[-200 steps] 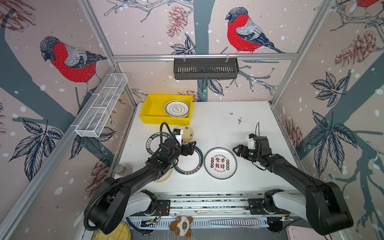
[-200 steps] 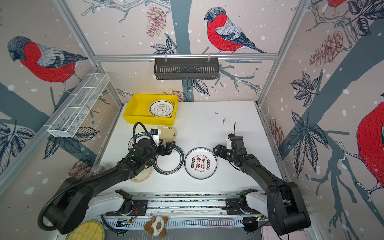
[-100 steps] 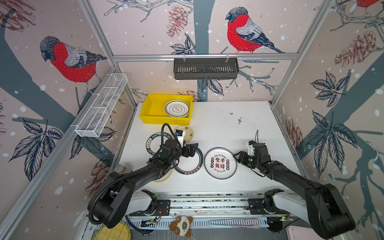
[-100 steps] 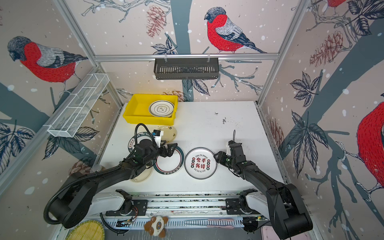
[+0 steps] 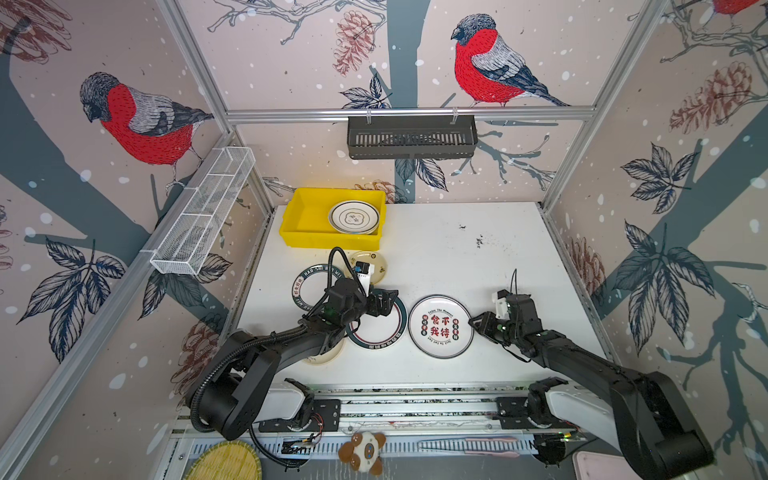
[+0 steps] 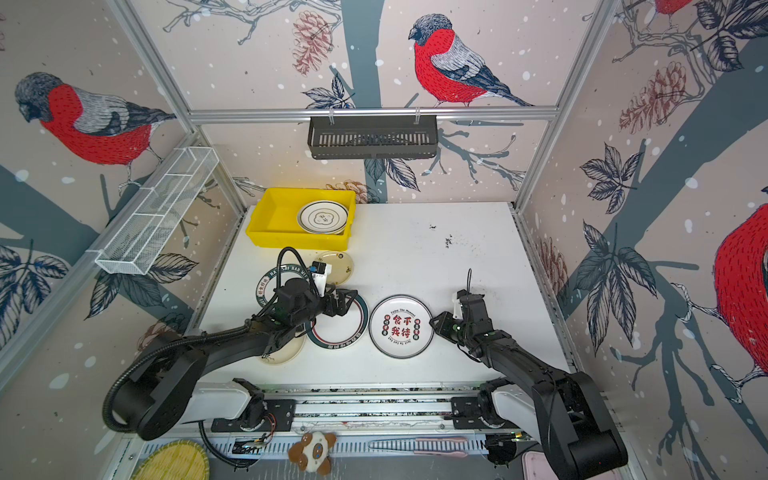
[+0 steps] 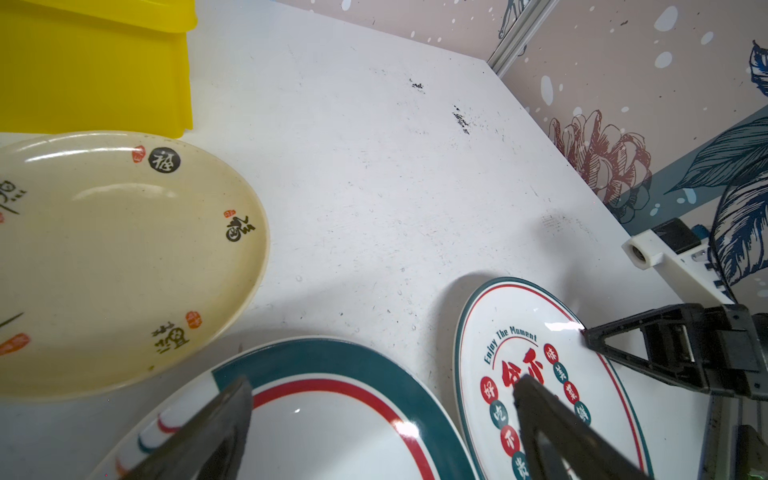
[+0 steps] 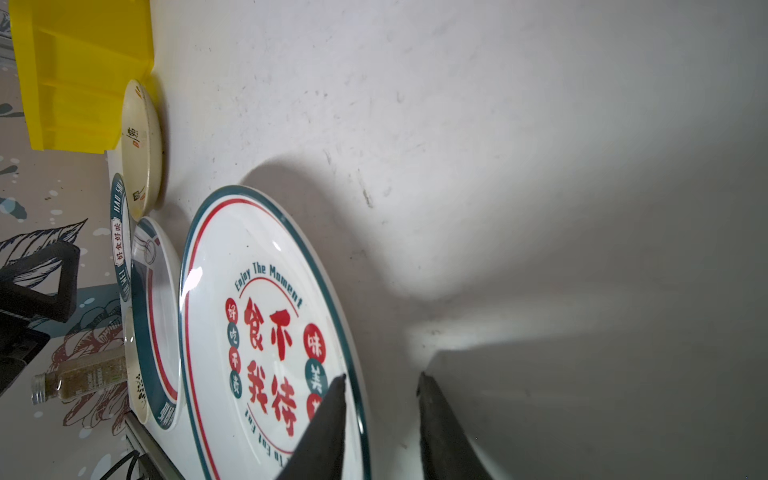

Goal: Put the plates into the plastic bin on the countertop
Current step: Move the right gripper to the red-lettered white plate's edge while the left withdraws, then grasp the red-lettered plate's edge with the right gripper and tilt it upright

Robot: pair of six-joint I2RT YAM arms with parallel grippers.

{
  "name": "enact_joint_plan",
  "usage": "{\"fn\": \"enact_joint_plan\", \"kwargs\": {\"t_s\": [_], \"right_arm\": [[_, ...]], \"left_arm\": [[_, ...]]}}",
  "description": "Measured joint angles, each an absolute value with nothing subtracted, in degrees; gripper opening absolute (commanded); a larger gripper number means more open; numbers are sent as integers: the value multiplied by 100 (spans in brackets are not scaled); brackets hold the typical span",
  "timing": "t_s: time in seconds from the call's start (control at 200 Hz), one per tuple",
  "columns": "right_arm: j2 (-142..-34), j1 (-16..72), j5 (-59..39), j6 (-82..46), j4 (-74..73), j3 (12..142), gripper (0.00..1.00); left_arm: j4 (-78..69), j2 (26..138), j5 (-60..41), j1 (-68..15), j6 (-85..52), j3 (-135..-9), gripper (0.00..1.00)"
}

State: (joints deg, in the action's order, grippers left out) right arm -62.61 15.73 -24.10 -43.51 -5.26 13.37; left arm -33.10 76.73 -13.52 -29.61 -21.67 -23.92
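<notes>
Plates lay mostly at the near left of the white speckled tabletop (image 5: 457,270). Only one, a white plate with a dark ringed rim (image 5: 354,217), sat in the bright yellow rectangular plastic bin (image 5: 305,216). It lay in the bin's right half, close to the right wall, and the left half was bare. The bin stood at the far left corner, beside the left rail. Just before its near wall lay a cream plate with small motifs (image 5: 378,264), and beside that a white plate with a broad dark lettered rim (image 5: 309,282).

The left tool (image 5: 384,301) hovered wide open and empty over the far edge of a white plate with a green-and-red rim (image 5: 380,332). That plate's right edge lay just beside a white plate with red Chinese writing (image 5: 440,326), a thin strip of tabletop between them. Another cream plate (image 5: 326,356) showed partly under the left arm.

The right tool (image 8: 380,376) sat low at the writing plate's right edge, partly open — one finger (image 8: 328,415) inside the rim, the other outside over the tabletop, not clamped. The tabletop's right side and far middle lay open, marked only by dark specks (image 5: 480,241).
</notes>
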Motion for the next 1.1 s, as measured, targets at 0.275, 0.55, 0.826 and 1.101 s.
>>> {"fn": "enact_joint_plan", "kwargs": {"t_s": [0.275,0.55,0.826,1.101], "right_arm": [[-6165,1662,-2438,-4401,-735,1201,17],[-5999,1737,-2340,-4504,-657,1160,13],[-5784,1758,-2333,-4689,-672,1122,7],[-5616,1758,-2250,-4925,-676,1125,3]], "left_arm": [[-3426,7846,-1441,-2961,-2226,-2405,97],[-3441,7920,-1503,-2961,-2252,-2429,97],[-3441,7959,-1640,-2961,-2255,-2436,97],[-3444,7964,-1684,-2961,-2259,-2445,97]]}}
